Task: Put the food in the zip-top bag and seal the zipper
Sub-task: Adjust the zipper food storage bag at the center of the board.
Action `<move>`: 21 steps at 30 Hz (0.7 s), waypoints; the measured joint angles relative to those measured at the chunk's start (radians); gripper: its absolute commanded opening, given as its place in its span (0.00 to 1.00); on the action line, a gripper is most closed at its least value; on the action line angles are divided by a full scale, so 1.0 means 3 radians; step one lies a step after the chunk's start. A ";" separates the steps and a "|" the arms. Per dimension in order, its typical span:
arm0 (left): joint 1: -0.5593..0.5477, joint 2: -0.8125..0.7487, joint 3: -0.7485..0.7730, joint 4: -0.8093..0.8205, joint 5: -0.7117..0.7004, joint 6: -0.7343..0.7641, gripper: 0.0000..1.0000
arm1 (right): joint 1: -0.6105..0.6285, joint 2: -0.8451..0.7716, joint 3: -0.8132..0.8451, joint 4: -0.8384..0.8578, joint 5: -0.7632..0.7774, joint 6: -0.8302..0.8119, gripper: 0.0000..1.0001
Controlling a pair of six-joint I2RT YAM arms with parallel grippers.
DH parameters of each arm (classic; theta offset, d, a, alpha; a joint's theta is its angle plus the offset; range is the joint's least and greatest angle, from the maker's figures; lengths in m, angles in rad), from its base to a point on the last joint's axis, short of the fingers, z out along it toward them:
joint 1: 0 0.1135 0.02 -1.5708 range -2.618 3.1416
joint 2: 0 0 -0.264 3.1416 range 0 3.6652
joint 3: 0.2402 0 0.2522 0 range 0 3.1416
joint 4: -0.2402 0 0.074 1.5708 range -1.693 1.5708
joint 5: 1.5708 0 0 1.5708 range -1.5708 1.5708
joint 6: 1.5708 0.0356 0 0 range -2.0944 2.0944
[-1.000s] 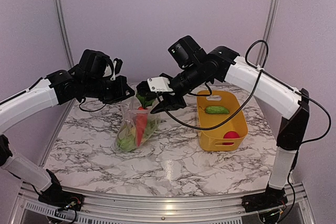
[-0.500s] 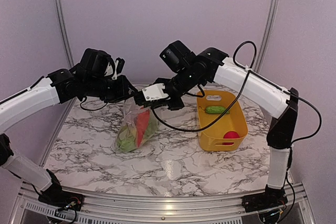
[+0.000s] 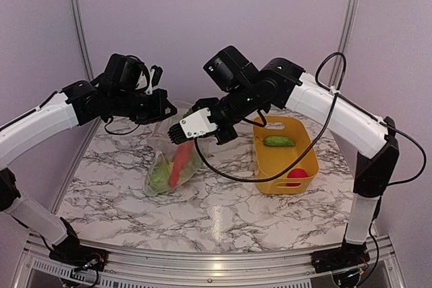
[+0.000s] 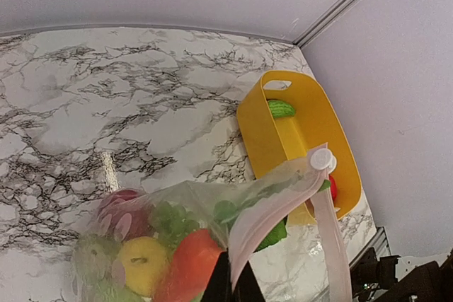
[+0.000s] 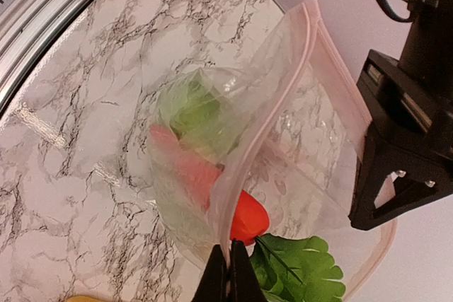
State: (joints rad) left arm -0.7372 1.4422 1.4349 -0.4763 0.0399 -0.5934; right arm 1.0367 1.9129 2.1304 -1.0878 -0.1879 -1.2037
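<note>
Right fingers (image 5: 216, 277) shifted left, pinching zipper (image 5: 225, 196); left fingers (image 4: 214, 286) likewise.

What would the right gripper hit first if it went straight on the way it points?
Shut on the zipper, the right gripper would likely press the red vegetable in the bag first.

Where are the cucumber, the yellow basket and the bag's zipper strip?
cucumber (image 3: 279, 141): top view, its middle.
yellow basket (image 3: 273, 187): top view, near wall.
zipper (image 5: 249, 143): right wrist view, midway along the pink strip.
</note>
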 measured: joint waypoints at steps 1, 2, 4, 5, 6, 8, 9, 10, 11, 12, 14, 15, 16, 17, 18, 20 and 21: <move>0.0000 -0.0009 0.0008 0.0020 -0.0018 0.0017 0.00 | -0.0004 0.0008 0.0066 0.0015 0.0000 0.0009 0.03; 0.0000 -0.0034 0.0006 0.0045 -0.0027 0.0039 0.00 | -0.0006 0.0004 0.0100 0.0039 0.0001 0.0015 0.06; 0.0000 -0.0097 -0.0015 0.0109 -0.0084 0.0079 0.00 | -0.0010 -0.0024 0.0094 0.0109 0.0010 0.0046 0.20; 0.0000 -0.0131 -0.0033 0.0134 -0.0114 0.0099 0.00 | -0.0011 -0.0043 0.0053 0.0161 0.0025 0.0076 0.26; 0.0000 -0.0156 -0.0048 0.0141 -0.0137 0.0116 0.00 | -0.0018 -0.0052 0.0015 0.0198 0.0038 0.0113 0.31; 0.0000 -0.0158 -0.0055 0.0139 -0.0146 0.0137 0.00 | -0.0033 -0.0042 0.0003 0.0224 0.0039 0.0229 0.43; 0.0001 -0.0132 -0.0055 0.0126 -0.0135 0.0145 0.00 | -0.0047 -0.0036 0.0019 0.0215 0.0019 0.0295 0.47; 0.0003 -0.0092 -0.0055 0.0117 -0.0120 0.0148 0.00 | -0.0074 -0.0015 0.0088 0.0197 -0.0037 0.0367 0.50; 0.0003 -0.0053 -0.0055 0.0113 -0.0100 0.0148 0.00 | -0.0098 -0.0005 0.0145 0.0193 -0.0069 0.0444 0.53; 0.0003 0.0008 -0.0056 0.0104 -0.0070 0.0142 0.00 | -0.0136 -0.0001 0.0221 0.0189 -0.0141 0.0501 0.56; 0.0003 0.0088 -0.0058 0.0102 -0.0028 0.0126 0.00 | -0.0228 -0.0015 0.0327 0.0202 -0.0270 0.0624 0.60; 0.0003 0.0102 -0.0062 0.0102 -0.0013 0.0121 0.00 | -0.0287 -0.0048 0.0338 0.0221 -0.0341 0.0679 0.63; 0.0003 0.0108 -0.0064 0.0098 -0.0008 0.0118 0.00 | -0.0354 -0.0094 0.0334 0.0221 -0.0412 0.0746 0.64; 0.0003 0.0108 -0.0064 0.0100 0.0000 0.0117 0.00 | -0.0403 -0.0131 0.0326 0.0221 -0.0458 0.0804 0.64; 0.0003 0.0107 -0.0061 0.0102 0.0001 0.0116 0.00 | -0.0472 -0.0186 0.0303 0.0233 -0.0515 0.0872 0.64; 0.0003 0.0108 -0.0061 0.0100 0.0004 0.0113 0.00 | -0.0618 -0.0300 0.0240 0.0248 -0.0637 0.1026 0.62; 0.0003 0.0108 -0.0061 0.0099 0.0005 0.0111 0.00 | -0.0701 -0.0347 0.0219 0.0253 -0.0704 0.1110 0.61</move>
State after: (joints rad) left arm -0.7364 1.4746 1.4166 -0.4465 0.0414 -0.5602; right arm 0.8265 1.8088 2.1960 -1.0119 -0.3992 -0.8707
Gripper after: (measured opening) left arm 0.014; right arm 0.634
